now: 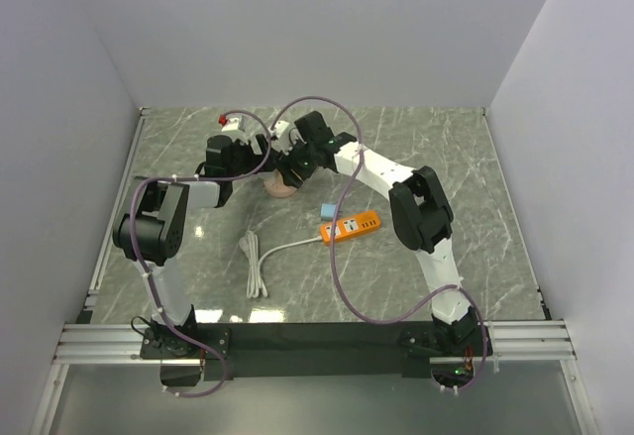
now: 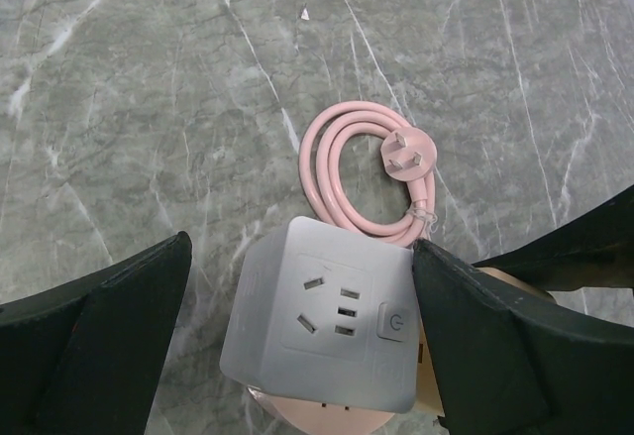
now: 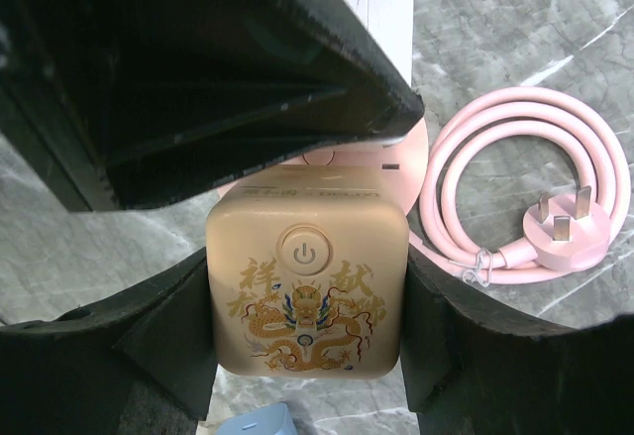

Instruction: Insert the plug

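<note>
Fingers of the right gripper [image 3: 307, 321] clamp the cube socket [image 3: 305, 257] by its sides; the left gripper [image 2: 302, 301] straddles the white cube, jaws wide. The pink three-pin plug [image 2: 409, 156] lies on the tabletop [image 2: 149, 108] just beside, cable [image 2: 312, 172] coiled.

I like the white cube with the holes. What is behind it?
A coiled pink cable with its plug lies on the table behind the white cube. The cube covers where the cable's other end goes.

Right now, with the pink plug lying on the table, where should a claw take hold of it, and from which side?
Grip the pink plug on its body edges, coming down from above, closing across the two sides clear of the cord. It lies flat with its pins pointing up, so likely keep them free.
</note>
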Controlling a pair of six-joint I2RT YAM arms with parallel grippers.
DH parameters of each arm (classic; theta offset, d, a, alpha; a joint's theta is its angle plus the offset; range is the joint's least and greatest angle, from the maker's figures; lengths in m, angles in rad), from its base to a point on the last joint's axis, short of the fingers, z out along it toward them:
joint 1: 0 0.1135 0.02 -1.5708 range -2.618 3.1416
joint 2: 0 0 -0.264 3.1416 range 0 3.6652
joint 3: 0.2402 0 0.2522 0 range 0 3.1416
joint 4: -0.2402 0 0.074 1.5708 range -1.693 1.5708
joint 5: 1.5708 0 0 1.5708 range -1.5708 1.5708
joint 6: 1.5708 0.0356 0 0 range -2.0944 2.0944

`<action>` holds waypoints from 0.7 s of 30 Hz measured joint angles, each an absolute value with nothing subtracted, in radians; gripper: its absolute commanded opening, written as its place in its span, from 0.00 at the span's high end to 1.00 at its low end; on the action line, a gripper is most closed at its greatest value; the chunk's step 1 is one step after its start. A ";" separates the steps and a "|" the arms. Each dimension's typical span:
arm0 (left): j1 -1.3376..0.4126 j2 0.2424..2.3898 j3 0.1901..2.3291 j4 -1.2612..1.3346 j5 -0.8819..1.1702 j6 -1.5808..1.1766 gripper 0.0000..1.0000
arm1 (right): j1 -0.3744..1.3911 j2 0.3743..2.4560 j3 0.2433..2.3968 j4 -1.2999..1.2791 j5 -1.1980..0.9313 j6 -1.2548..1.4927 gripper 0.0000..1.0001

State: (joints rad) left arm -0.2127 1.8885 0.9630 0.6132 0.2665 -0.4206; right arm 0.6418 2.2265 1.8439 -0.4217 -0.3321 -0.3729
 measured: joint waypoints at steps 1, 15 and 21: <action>-0.213 1.889 0.963 0.615 0.267 -0.421 0.01 | 0.642 2.233 1.855 -0.432 -0.331 -0.371 1.00; -0.207 1.877 0.917 0.645 0.234 -0.423 0.00 | 0.665 2.354 2.047 -0.538 -0.293 -0.362 1.00; -0.199 1.814 0.833 0.676 0.203 -0.433 0.01 | 0.669 2.358 2.060 -0.548 -0.286 -0.364 1.00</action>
State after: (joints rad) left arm -0.1989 1.8137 0.8330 0.6758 0.2031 -0.4332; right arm 0.6689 2.3581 2.0602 -0.5484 -0.2855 -0.3641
